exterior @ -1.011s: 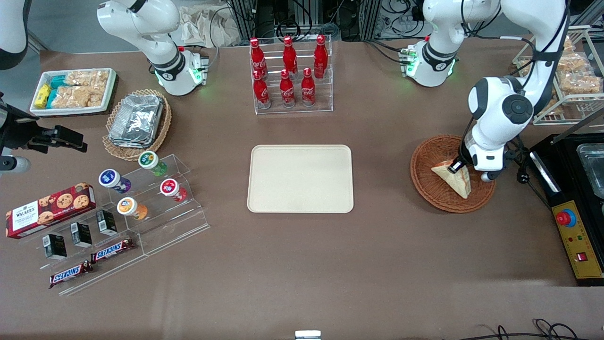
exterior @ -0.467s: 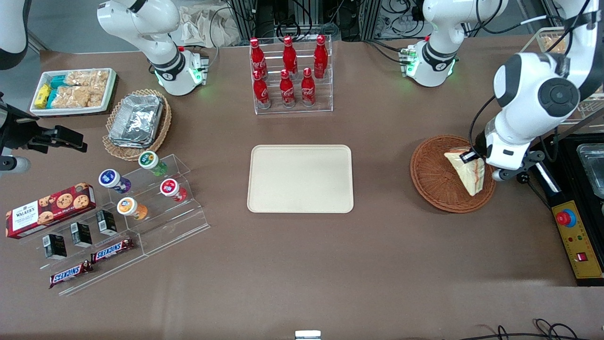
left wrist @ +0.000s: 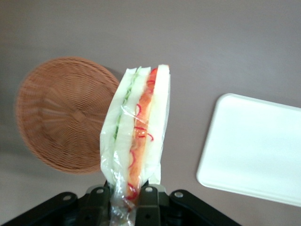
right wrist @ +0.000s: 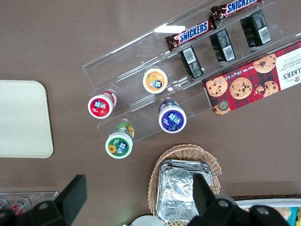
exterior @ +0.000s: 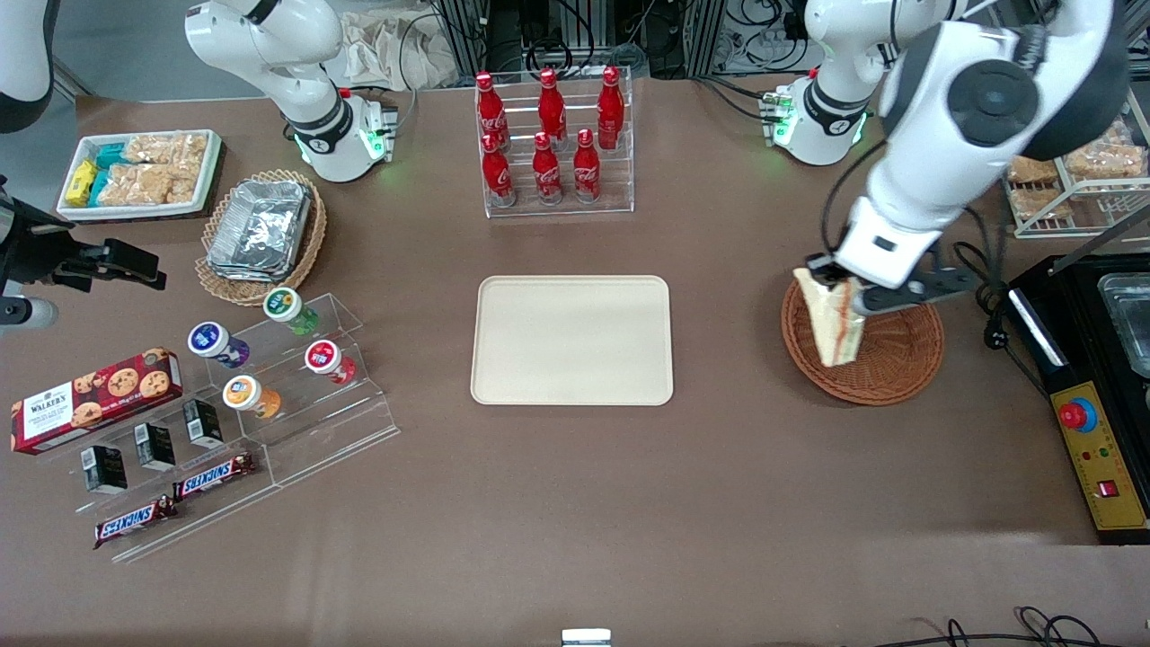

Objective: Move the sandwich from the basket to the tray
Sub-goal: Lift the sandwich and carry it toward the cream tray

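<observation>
My left gripper [exterior: 831, 280] is shut on the sandwich [exterior: 835, 325], a wrapped wedge of pale bread with red and green filling. It holds the sandwich by its wrapper, hanging in the air above the edge of the reddish-brown basket [exterior: 889, 359] nearest the tray. The basket is empty. In the left wrist view the sandwich [left wrist: 136, 127] sticks out from the gripper [left wrist: 128, 195], with the basket [left wrist: 61, 113] and the tray [left wrist: 254, 146] below it. The cream tray [exterior: 572, 340] lies empty at the table's middle.
A rack of red cola bottles [exterior: 550, 135] stands farther from the front camera than the tray. A black appliance with a yellow control panel [exterior: 1101, 449] sits at the working arm's end. Snack displays [exterior: 243, 395] and a tan basket of foil trays [exterior: 260, 229] lie toward the parked arm's end.
My gripper has lifted the sandwich out of the basket and carried it toward the tray, up to the basket's edge. The basket now holds nothing.
</observation>
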`<act>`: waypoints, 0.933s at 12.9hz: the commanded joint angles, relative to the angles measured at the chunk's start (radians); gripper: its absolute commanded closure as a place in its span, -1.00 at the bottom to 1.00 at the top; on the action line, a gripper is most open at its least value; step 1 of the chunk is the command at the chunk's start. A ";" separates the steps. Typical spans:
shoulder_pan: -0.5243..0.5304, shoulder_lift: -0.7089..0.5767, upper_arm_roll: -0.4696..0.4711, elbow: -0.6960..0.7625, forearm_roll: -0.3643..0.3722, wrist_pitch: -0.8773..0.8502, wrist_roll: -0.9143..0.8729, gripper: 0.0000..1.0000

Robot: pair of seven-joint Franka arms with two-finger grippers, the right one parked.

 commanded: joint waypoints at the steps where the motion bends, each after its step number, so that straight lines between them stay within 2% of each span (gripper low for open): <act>1: -0.006 0.101 -0.133 0.030 0.016 0.058 -0.124 1.00; 4: -0.052 0.234 -0.185 0.025 0.020 0.162 -0.164 1.00; 5: -0.073 0.279 -0.185 0.025 0.057 0.187 -0.170 1.00; 9: -0.152 0.460 -0.185 0.031 0.255 0.341 -0.389 1.00; 12: -0.193 0.558 -0.184 0.036 0.432 0.414 -0.573 1.00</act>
